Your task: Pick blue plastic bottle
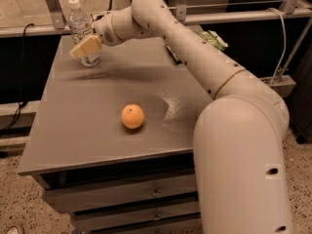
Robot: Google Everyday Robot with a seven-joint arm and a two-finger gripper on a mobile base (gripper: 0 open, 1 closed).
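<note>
The blue plastic bottle [78,22] is a small clear bottle with a white cap. It stands upright at the far left corner of the grey table [87,130]. My gripper [86,47] is at the bottle's lower half, in front of it from this view, and covers part of it. The white arm reaches across the table from the right. I cannot tell whether the gripper touches the bottle.
An orange [132,116] lies near the middle of the table, toward the front. A green bag [213,38] lies at the far right corner, partly behind my arm. Drawers [156,191] are under the tabletop. A metal rail runs behind the table.
</note>
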